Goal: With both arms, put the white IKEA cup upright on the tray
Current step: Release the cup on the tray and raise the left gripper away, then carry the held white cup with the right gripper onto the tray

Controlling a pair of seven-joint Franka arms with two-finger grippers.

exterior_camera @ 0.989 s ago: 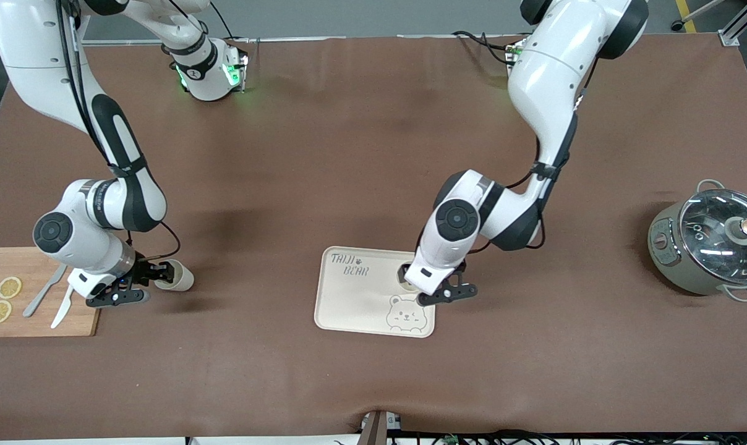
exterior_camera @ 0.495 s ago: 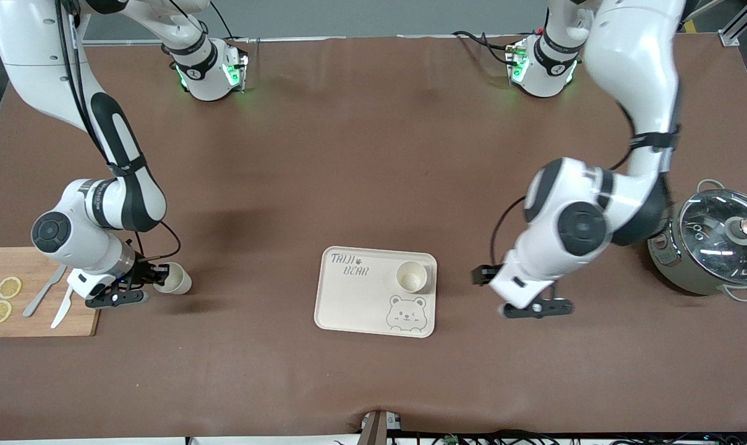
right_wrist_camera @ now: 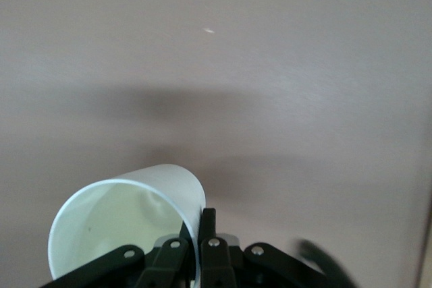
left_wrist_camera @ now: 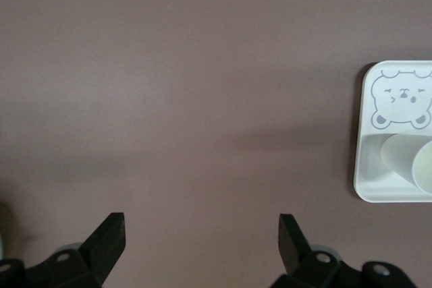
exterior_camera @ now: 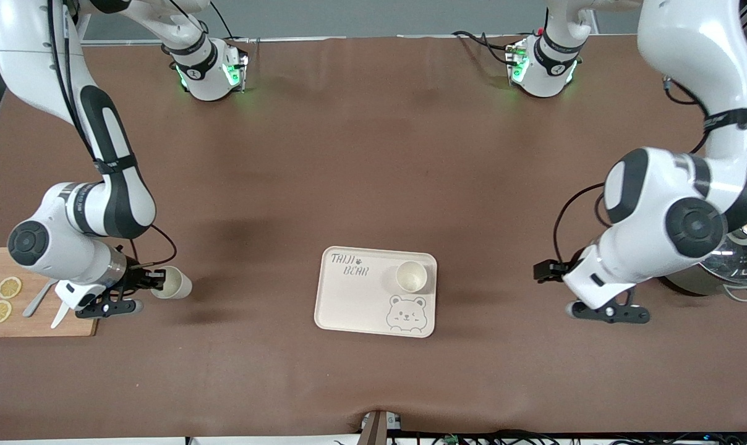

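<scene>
Two white cups show. One cup (exterior_camera: 411,275) (left_wrist_camera: 413,160) stands upright on the cream tray (exterior_camera: 355,300) (left_wrist_camera: 365,166), at the corner toward the left arm's end. The other cup (exterior_camera: 172,282) (right_wrist_camera: 125,224) is held upright beside the cutting board, low over the table. My right gripper (exterior_camera: 155,282) (right_wrist_camera: 199,237) is shut on its rim wall, one finger inside and one outside. My left gripper (exterior_camera: 608,312) (left_wrist_camera: 201,234) hangs open with nothing in it over bare table between the tray and the pot.
A wooden cutting board (exterior_camera: 39,324) with lemon slices (exterior_camera: 8,287), and two knives lies at the right arm's end. A grey pot with a glass lid (exterior_camera: 735,262) stands at the left arm's end, partly hidden by the left arm.
The left arm swung away from the tray toward the pot, leaving a cup upright on it. The right gripper closed on the other cup's rim and drew slightly toward the cutting board.
</scene>
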